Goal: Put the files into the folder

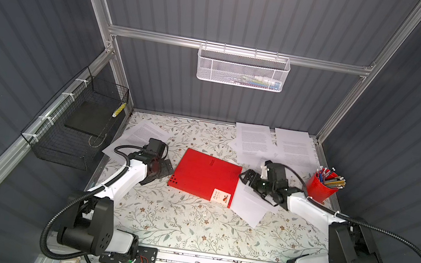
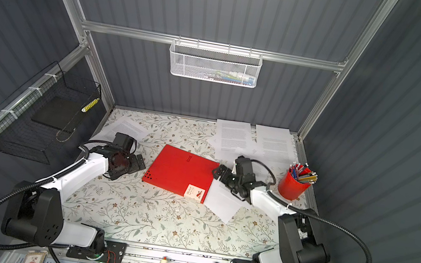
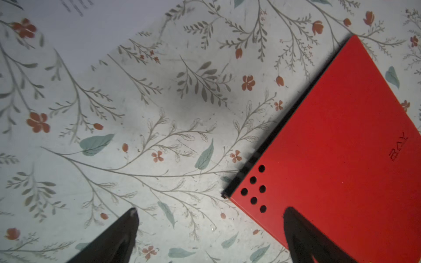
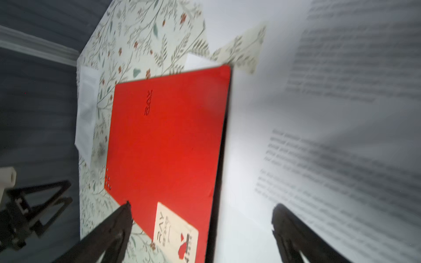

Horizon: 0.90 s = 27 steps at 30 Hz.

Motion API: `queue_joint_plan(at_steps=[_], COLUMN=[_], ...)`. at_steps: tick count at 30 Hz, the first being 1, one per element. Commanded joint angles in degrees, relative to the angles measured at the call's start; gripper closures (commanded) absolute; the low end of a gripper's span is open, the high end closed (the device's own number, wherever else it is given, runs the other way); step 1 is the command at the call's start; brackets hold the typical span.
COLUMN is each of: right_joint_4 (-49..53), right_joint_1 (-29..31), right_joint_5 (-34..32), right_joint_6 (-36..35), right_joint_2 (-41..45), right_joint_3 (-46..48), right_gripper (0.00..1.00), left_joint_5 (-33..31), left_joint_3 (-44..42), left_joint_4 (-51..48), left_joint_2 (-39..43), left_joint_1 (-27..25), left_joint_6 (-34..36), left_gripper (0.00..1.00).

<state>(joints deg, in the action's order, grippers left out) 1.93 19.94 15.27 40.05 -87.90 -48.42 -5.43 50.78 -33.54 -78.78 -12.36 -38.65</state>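
1. The flat red folder (image 1: 204, 176), with a small white label at one corner, lies closed near the middle of the floral-patterned counter (image 1: 187, 226), between the two arms.
2. The loose white printed paper sheets (image 1: 253, 142) lie outside the closed cover. Several overlap at the far right of the counter, and one rests at the far left behind the left arm.
3. Another sheet (image 1: 248, 206) lies against the folder's right edge. Whether it tucks beneath or inside the folder cannot be told.
4. The left gripper (image 3: 211, 211) hangs just beside the folder's left corner with its fingers spread wide, holding nothing. In the left wrist view one fingertip shows against the red corner with the punched holes and the other against bare counter.
5. The right gripper (image 4: 202, 206) has its fingers spread apart, one over the red cover near the label and one over the white sheet beside it. That view is blurred, but the fingers are above both, touching neither.
6. A red pen cup (image 1: 319, 189) stands at the counter's right side, apart from the folder.
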Motion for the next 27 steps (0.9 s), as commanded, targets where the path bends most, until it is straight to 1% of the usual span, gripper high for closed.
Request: queue_joint_plan(at_steps=[1,3,5,8,13,16,19,23,24,27], right_joint_4=[9.0,10.1,14.0,14.3,17.5,19.9,23.9,29.7,30.9,28.4], right_joint_1=[-1.9,-2.5,-3.0,-2.8,-2.0,-0.9,-0.1,0.4,0.3,0.4], right_joint_5=[3.3,7.6,10.2,14.7,19.7,20.5,21.3,20.4,20.5,20.8], right_joint_6=[-14.1,-18.2,-21.4,-23.7,-26.4,-28.0,-28.9,-28.5,-28.5,-27.1], right_joint_2=[-8.0,-13.0,-18.7,-24.8,-33.8,-37.4,-39.9,-39.7,-39.1,-33.6], right_joint_3=[-11.4,-17.0,-24.1,-30.8,-40.5,-44.1,-45.9,-45.6,-45.2,-38.9], right_gripper=[0.01,0.01,0.01,0.01,0.01,0.01,0.02,0.04,0.05,0.05], left_joint_5=[4.7,4.6,4.8,2.4,0.9,1.2,0.2,-2.2,-2.6,-3.9], left_joint_3=[-3.9,-5.6,-7.6,-8.9,-10.2,-11.5,-9.8,-4.1,-2.8,2.7], left_joint_4=[5.1,8.4,13.3,17.0,19.1,22.6,22.6,18.5,17.8,15.2], left_joint_2=[0.9,-0.1,-0.9,-2.0,-5.7,-7.6,-10.4,-15.4,-16.6,-21.5], left_joint_1=[-3.4,-5.7,-7.2,-9.0,-9.7,-9.9,-9.9,-9.7,-9.7,-9.6], left_joint_6=[-6.6,-11.3,-16.2,-21.1,-25.9,-27.5,-25.8,-21.1,-19.7,-14.5], left_gripper=[0.0,0.0,0.0,0.0,0.0,0.0,0.0,0.0,0.0,0.0])
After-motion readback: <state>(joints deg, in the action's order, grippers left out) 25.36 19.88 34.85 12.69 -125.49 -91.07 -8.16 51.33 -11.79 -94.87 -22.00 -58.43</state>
